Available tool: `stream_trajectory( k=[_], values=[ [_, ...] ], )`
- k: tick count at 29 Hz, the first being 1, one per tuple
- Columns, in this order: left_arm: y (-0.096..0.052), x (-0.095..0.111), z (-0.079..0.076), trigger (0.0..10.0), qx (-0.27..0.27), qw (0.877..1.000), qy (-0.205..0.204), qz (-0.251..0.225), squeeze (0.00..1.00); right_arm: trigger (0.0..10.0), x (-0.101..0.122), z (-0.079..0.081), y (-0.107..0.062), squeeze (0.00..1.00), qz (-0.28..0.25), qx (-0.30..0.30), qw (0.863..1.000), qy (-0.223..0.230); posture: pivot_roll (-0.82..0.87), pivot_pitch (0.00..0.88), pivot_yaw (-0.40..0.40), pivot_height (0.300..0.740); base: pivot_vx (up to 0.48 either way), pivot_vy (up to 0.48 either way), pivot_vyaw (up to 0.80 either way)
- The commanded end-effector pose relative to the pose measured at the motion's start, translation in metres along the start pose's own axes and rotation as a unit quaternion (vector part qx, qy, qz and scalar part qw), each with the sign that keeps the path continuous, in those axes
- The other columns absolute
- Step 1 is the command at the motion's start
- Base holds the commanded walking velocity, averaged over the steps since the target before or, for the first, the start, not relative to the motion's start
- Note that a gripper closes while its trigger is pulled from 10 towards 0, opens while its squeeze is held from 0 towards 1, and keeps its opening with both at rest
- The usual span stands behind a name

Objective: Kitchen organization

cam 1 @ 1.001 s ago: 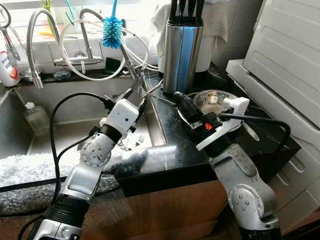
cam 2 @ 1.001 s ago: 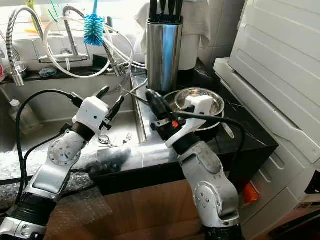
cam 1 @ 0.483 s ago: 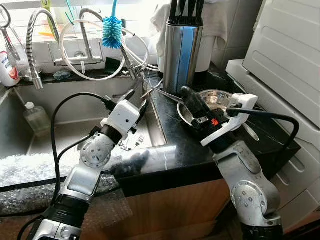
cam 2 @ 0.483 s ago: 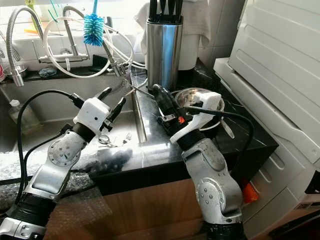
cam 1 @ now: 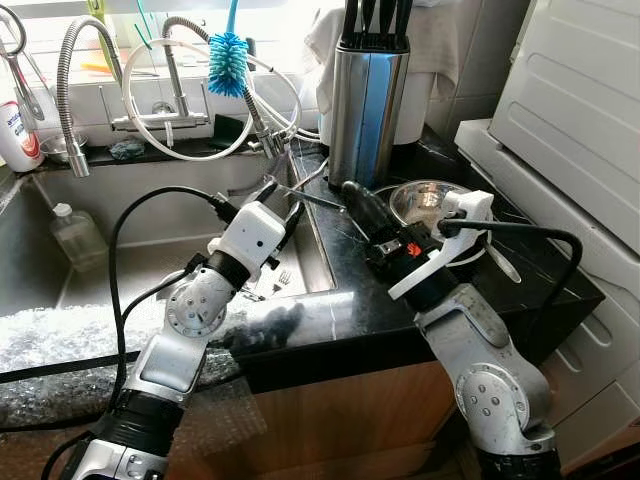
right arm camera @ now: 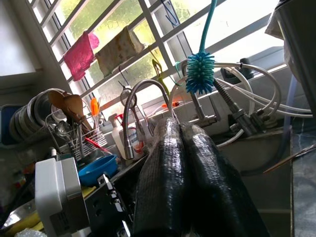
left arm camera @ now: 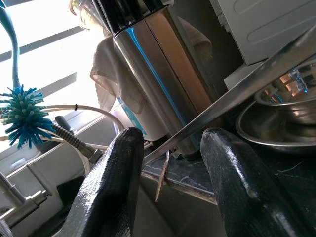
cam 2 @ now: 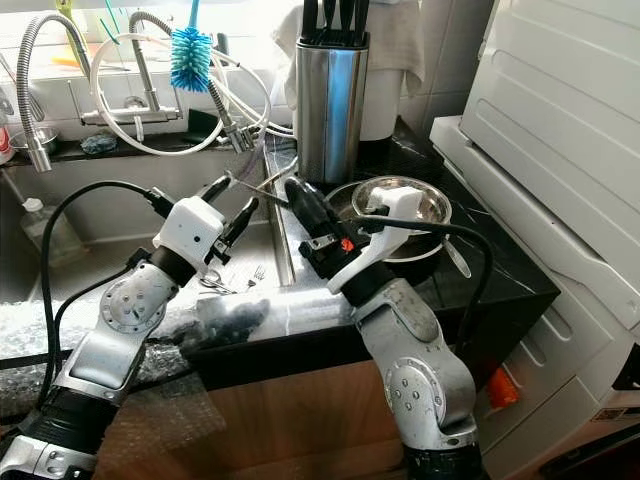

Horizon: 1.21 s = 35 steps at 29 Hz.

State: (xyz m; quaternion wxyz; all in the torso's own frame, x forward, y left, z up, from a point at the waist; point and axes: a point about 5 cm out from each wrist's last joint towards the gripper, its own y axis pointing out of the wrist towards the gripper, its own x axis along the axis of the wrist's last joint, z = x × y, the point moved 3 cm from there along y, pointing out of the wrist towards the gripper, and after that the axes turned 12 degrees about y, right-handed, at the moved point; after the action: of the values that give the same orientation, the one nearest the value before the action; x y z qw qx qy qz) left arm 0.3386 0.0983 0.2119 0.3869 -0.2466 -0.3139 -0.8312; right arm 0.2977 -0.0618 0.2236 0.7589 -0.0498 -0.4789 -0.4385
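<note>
**Thin metal utensil**: long, flat, silver. One end meets the fingertips of the right gripper. The other end reaches out beyond them towards the left gripper, held off the bench above its edge by the sink. In the left wrist view the shaft runs slantwise between that gripper's two fingers; whether it touches either cannot be told.

**Right gripper**: black fingers pressed tightly together, their tips at the near end of the utensil and pointing towards the sink side.

**Left gripper**: fingers spread apart, released, one to each side of the utensil's free end. It sits over the sink's rim.

**Knife block**: upright steel cylinder with dark handles at the top. It stands on the bench just beyond the right gripper's fingertips.

**Steel bowl**: on the bench beside the right gripper's wrist, set in a wider shallow pan.

**Pale cloth**: draped behind the knife block.

**Blue bottle brush**: bristle head upright, well beyond the left gripper, among looped white hoses.

**Spring-neck tap**: arched over the sink, far to the left gripper's outer side.

**Plastic bottle**: standing in the sink basin, apart from both grippers.

**White appliance**: tilted panel, to the right gripper's outer side.
</note>
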Motion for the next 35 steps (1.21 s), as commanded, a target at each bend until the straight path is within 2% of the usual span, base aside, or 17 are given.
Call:
stream_trajectory(
  k=[1,13,14,15,16,17,35],
  values=[
    [0.0012,0.0093,0.0014,10.0,0.003,1.0,-0.003,-0.02,0.0,10.0,-0.0014,0.0044,0.0005,0.0,0.006,0.01,1.0,0.006,-0.13,0.0,-0.009,0.74,0.0,0.0,0.0],
    [0.002,0.0106,0.002,10.0,0.009,1.0,-0.005,-0.022,0.0,10.0,-0.0065,0.0047,0.0004,0.0,0.013,0.009,1.0,0.013,-0.13,0.0,-0.007,0.74,0.0,0.0,0.0],
    [0.0021,0.0106,0.0024,7.7,0.011,1.0,-0.006,-0.022,0.0,10.0,-0.0067,0.0047,0.0004,0.0,0.013,0.009,1.0,0.013,-0.13,0.0,-0.007,0.74,0.0,0.0,0.0],
    [0.0021,0.0107,0.003,4.4,0.012,1.0,-0.007,-0.022,0.0,10.0,-0.0072,0.0046,0.0003,0.0,0.014,0.009,1.0,0.014,-0.13,0.0,-0.007,0.74,0.0,0.0,0.0],
    [0.0021,0.0107,0.0034,4.4,0.014,1.0,-0.007,-0.022,0.0,10.0,-0.0075,0.0046,0.0003,0.0,0.014,0.008,1.0,0.014,-0.13,0.0,-0.007,0.74,0.0,0.0,0.0],
    [0.0021,0.0107,0.0037,0.0,0.015,1.0,-0.008,-0.022,0.0,10.0,-0.0078,0.0044,0.0002,0.0,0.014,0.008,1.0,0.014,-0.13,0.0,-0.007,0.74,0.0,0.0,0.0],
    [0.0026,0.0098,0.0033,0.0,0.018,1.0,-0.011,-0.018,0.0,10.0,-0.0074,0.0029,0.0012,0.0,0.016,0.006,1.0,-0.005,-0.13,0.0,-0.016,0.74,0.0,0.0,0.0]
  ],
)
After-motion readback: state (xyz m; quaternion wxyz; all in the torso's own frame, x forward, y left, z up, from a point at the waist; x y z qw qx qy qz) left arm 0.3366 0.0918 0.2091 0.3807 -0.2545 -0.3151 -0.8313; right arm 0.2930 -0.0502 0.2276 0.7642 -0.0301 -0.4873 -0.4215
